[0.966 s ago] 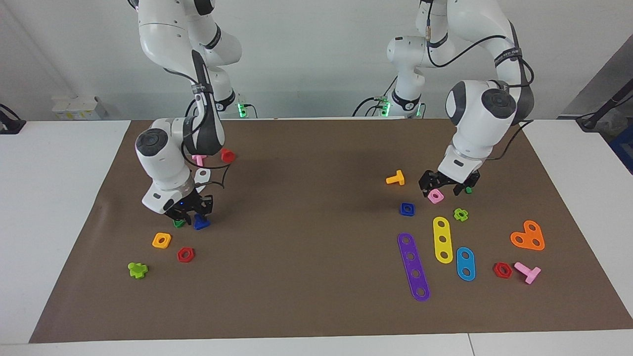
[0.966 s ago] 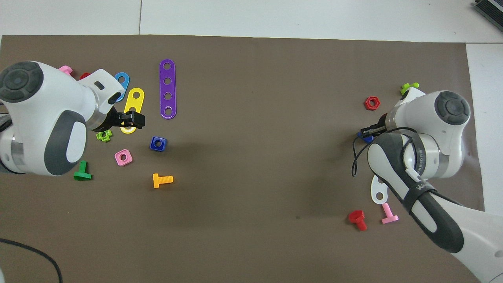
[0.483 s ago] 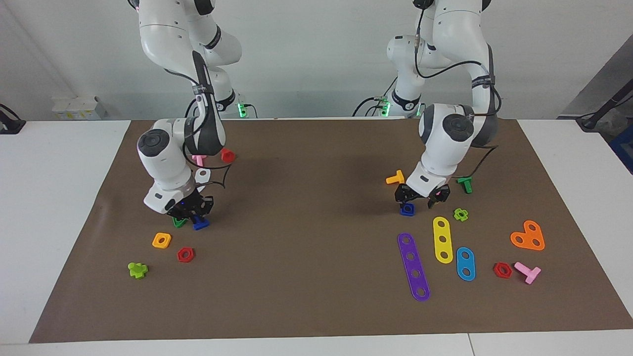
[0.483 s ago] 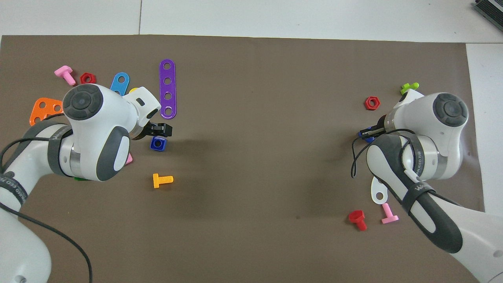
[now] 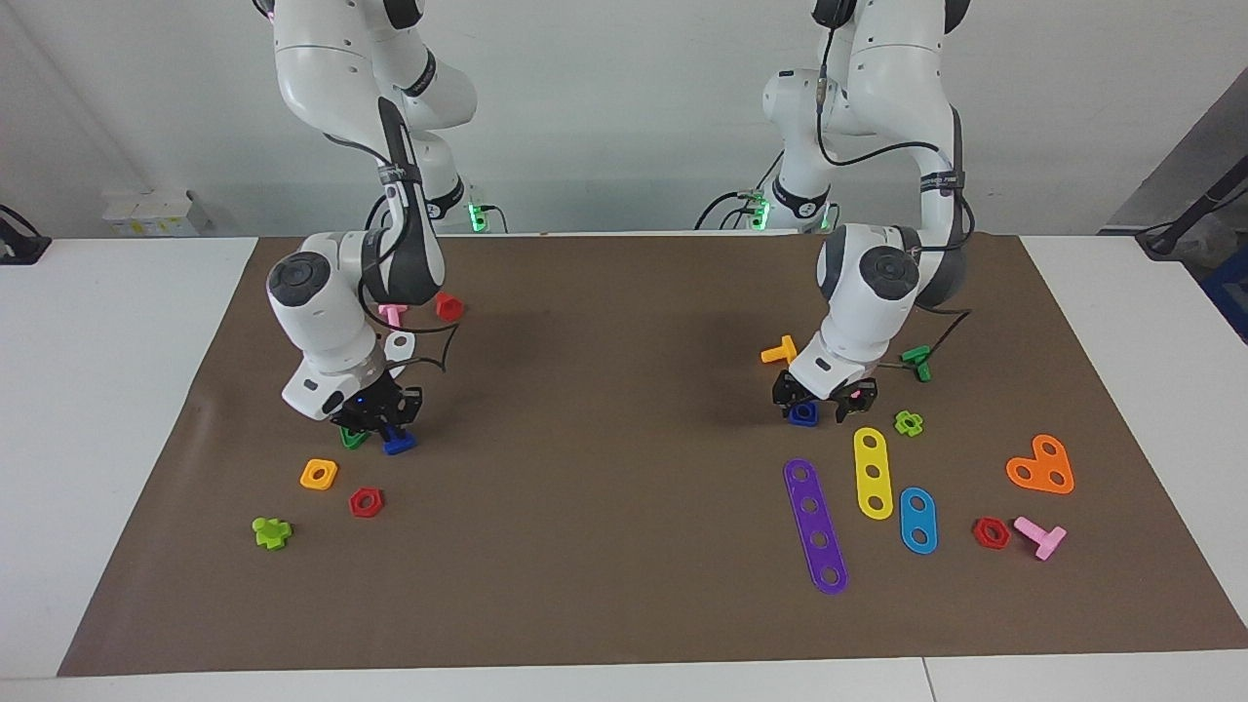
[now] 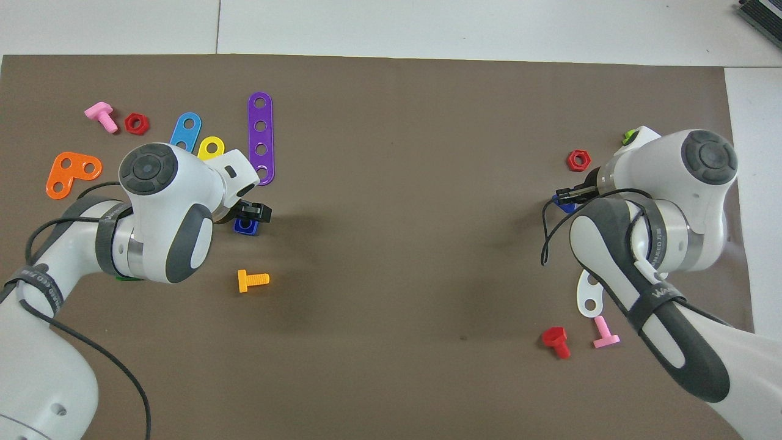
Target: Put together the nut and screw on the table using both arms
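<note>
Looking down the facing view, you find the left gripper point(image 5: 807, 402) lowered over the nut point(image 5: 803, 414), its spread fingers straddling the blue square without closing on it; the nut lies flat on the mat point(image 5: 604, 468), just nearer the robots than the purple strip point(image 5: 815, 526). Your right gripper point(image 5: 375, 419) sits at the right arm's end, low over the mat, fingers clamped on the screw point(image 5: 396, 442), which is just lifted off the mat beside a green nut point(image 5: 349, 439). Overhead, only a blue corner of the screw point(image 6: 566, 207) shows under the fingers
</note>
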You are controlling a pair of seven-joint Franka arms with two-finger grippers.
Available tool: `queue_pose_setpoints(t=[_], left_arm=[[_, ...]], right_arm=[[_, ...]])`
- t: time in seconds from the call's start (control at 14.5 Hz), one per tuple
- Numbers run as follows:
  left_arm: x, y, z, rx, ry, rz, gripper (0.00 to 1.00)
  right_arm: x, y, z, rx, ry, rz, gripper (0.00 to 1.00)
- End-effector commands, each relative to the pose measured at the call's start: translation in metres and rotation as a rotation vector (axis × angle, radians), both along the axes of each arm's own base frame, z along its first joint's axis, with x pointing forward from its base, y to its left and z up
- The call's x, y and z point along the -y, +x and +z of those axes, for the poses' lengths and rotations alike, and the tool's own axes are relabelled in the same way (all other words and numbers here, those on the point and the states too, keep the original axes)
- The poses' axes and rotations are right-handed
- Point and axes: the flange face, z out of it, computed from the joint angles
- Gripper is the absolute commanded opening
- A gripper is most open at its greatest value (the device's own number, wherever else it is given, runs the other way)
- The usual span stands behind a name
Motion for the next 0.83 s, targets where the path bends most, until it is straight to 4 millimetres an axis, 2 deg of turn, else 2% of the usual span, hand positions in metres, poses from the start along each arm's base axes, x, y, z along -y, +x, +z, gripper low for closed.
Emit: queue_pose_setpoints(t=[0.0,0.07,0.21,0.28,0.34,0.48,0.62,0.69,0.76], left_arm=[[-0.001,-0.015,-0.015,0.006,-0.009,-0.013,0.84],[-0.001,-0.016,-0.016,0.001,-0.007,-0.013,0.81],[-0.001,-0.017,-0.017,-0.010,-0.004,-0.014,0.73],[-0.001,-0.018,-0.016,-0.012,-0.004,-0.012,0.71],[-0.002,-0.017,-0.016,-0.012,-0.004,-0.012,0.66],[-0.001,-0.016,-0.015,-0.006,-0.006,-0.017,0.49],[0.000,-0.014,-0.015,0.005,-0.007,-0.059,0.34],[-0.002,-0.013,-0.014,0.007,-0.007,-0.070,0.24],[-0.003,-0.011,-0.013,0.008,-0.007,-0.069,0.14]], right_arm=[[-0.062,0.010,0.058,0.004,0.015,-0.050,0.00],[-0.095,0.010,0.066,0.028,0.023,-0.052,0.00],[-0.134,0.010,0.070,0.088,0.050,-0.086,0.00],[-0.162,0.008,0.063,0.106,0.061,-0.087,0.00],[-0.202,0.004,0.052,0.111,0.071,-0.082,0.00],[-0.249,0.008,0.046,0.141,0.074,-0.128,0.00],[-0.308,-0.008,0.012,0.154,0.003,-0.132,0.00],[-0.318,-0.013,-0.005,0.158,-0.030,-0.146,0.00],[-0.321,-0.011,-0.010,0.182,-0.021,-0.161,0.00]])
